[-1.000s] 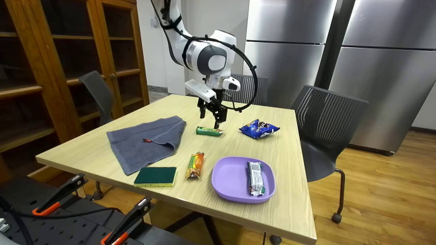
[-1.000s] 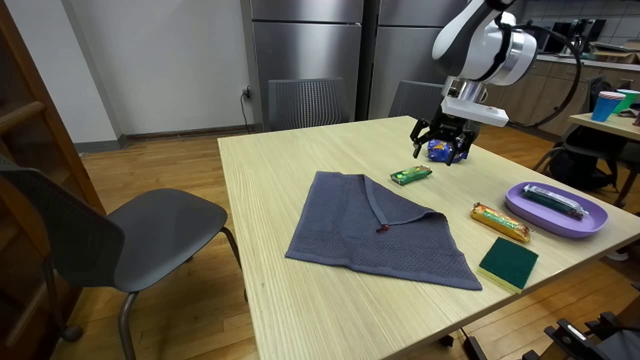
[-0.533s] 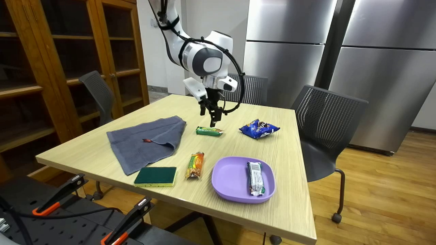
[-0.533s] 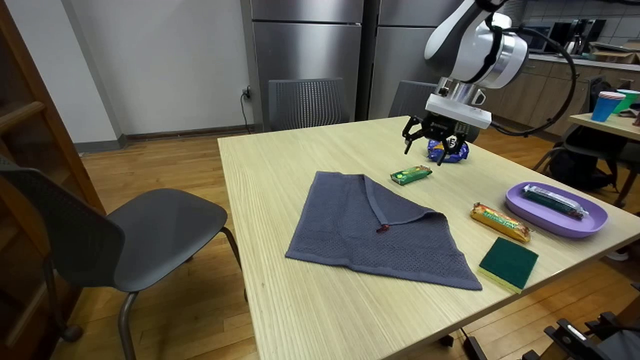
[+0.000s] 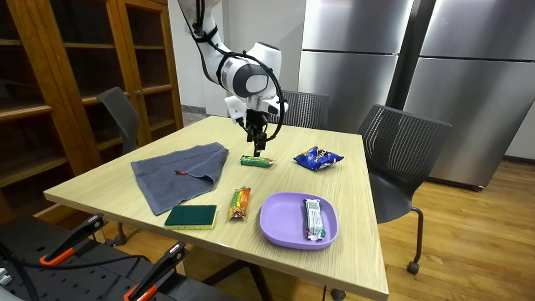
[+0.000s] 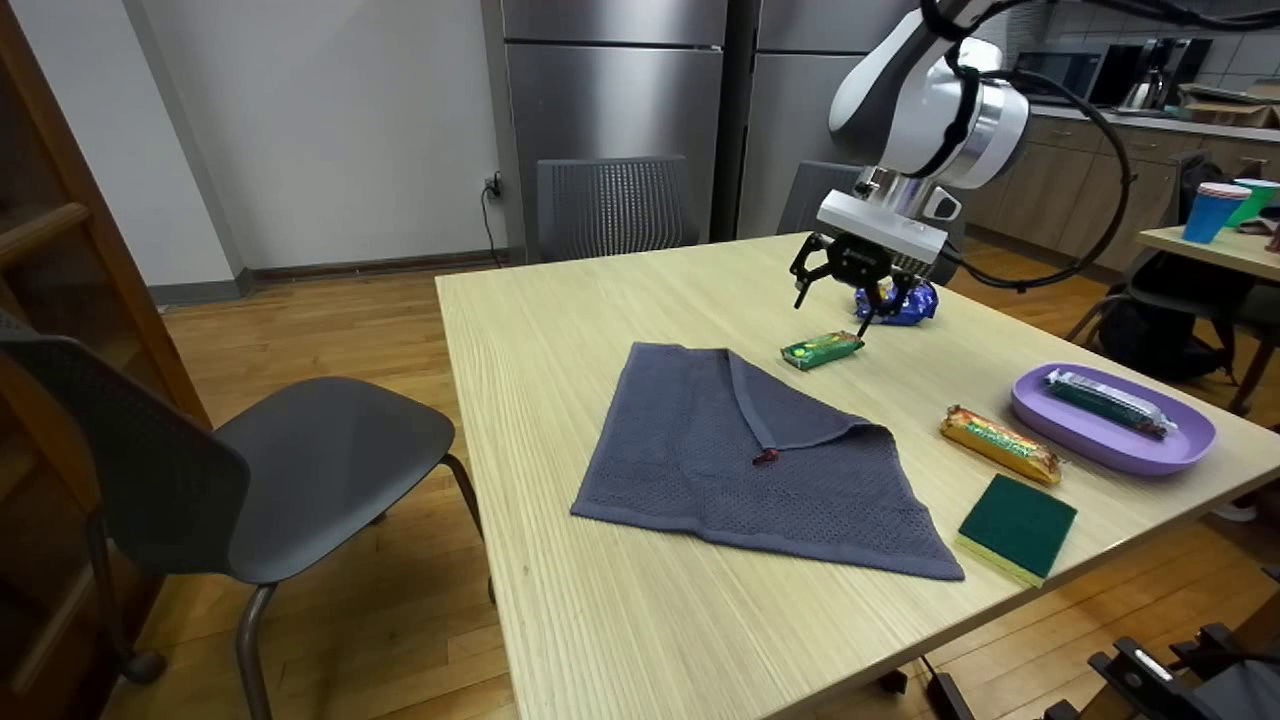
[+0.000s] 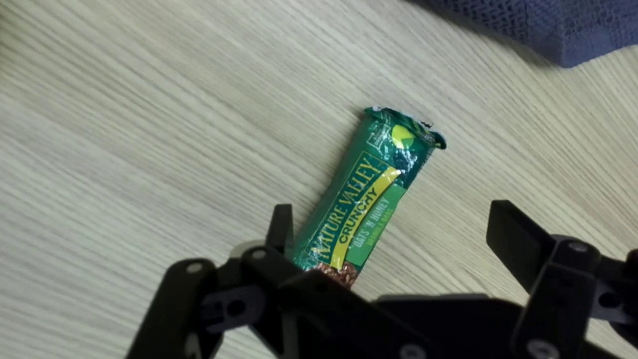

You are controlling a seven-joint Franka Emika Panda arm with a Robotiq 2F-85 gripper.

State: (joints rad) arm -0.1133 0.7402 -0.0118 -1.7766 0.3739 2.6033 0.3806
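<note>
Arm (image 6: 925, 115) is white w/ dk-gray panels (image 5: 240, 78), looped blk cable (image 6: 1126, 178) & 2 blk jaws w/ screws (image 7: 195, 268).

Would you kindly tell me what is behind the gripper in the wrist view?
Behind the gripper are the green granola bar and the pale table. The bar's lower end and patches of table cannot be seen because the gripper covers them.

Glossy plastic wrapper (image 7: 366, 199), matt tool (image 7: 393, 222)
</note>
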